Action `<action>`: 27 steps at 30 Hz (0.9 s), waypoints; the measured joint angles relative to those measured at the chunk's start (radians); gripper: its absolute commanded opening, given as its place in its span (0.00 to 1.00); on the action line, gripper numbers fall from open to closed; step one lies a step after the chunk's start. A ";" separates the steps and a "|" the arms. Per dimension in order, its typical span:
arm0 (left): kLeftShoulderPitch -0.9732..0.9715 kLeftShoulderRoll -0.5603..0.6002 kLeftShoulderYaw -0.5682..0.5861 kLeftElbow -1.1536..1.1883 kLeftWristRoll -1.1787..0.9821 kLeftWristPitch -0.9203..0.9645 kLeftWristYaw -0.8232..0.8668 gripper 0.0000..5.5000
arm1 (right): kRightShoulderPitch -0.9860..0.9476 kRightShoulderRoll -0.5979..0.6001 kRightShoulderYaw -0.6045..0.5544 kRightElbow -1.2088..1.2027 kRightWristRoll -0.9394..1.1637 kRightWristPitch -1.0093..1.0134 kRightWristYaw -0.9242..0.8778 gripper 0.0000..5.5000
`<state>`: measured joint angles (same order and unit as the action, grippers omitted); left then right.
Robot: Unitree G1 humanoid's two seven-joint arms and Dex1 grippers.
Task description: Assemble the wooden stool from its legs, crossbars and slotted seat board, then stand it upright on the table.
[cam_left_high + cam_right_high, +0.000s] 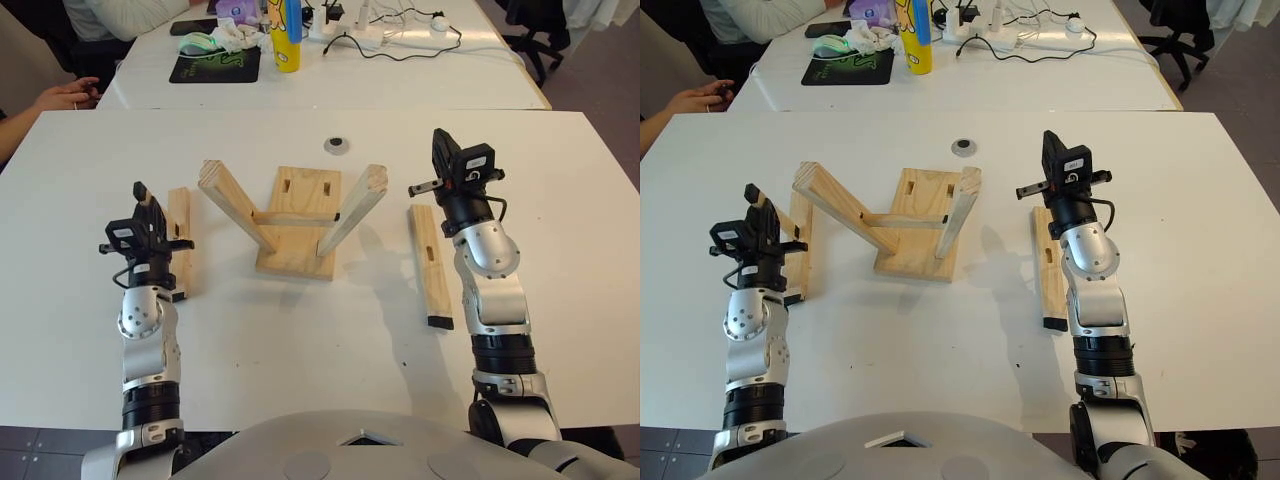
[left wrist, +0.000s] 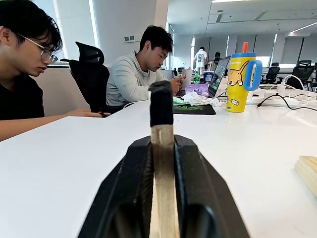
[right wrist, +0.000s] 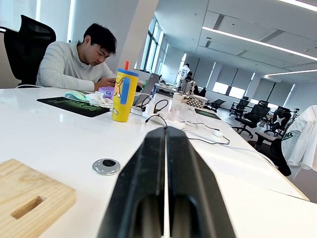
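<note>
Approx. half done: seat board (image 1: 296, 255) is laid flat mid-table w/ two fitted legs (image 1: 232, 208) splayed upward and one crossbar (image 1: 295, 216) set betw. them. L loose leg (image 1: 180, 240) and R loose leg (image 1: 430, 265) are not yet socketed, and the stool is not yet stood upright.

L gripper (image 1: 145, 210) is clamped on a thin wood strip (image 2: 162, 173), judged a 2nd crossbar, just beside L loose leg. R gripper (image 1: 442, 145) is pressed together, empty, near R loose leg's far end.

Ample bare table (image 1: 560, 200) is noted all round, edges well apart from parts, w/ a small grommet (image 1: 338, 145) behind the board.
</note>
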<state>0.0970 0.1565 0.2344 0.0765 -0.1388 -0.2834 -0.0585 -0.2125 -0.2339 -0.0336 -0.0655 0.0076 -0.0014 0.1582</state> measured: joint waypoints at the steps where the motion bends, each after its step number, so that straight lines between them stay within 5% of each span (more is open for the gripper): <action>1: 0.017 -0.010 -0.001 -0.003 0.004 -0.019 0.005 0.08 | 0.000 0.000 0.000 0.000 0.000 0.000 0.000 0.00; 14: -0.004 0.005 0.004 0.008 -0.032 0.050 -0.013 0.08 | 0.000 -0.006 -0.001 0.003 0.000 -0.001 0.000 0.00; 20: 0.040 0.015 0.003 -0.018 -0.027 0.173 -0.014 0.26 | 0.000 -0.006 -0.002 0.005 -0.001 -0.010 -0.001 0.00; 27: 0.068 0.012 0.011 -0.147 0.023 0.171 0.028 0.26 | 0.002 -0.005 -0.001 0.008 -0.001 -0.014 -0.005 0.00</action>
<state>0.1647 0.1684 0.2457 -0.0708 -0.1162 -0.1124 -0.0302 -0.2105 -0.2390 -0.0350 -0.0580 0.0066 -0.0150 0.1529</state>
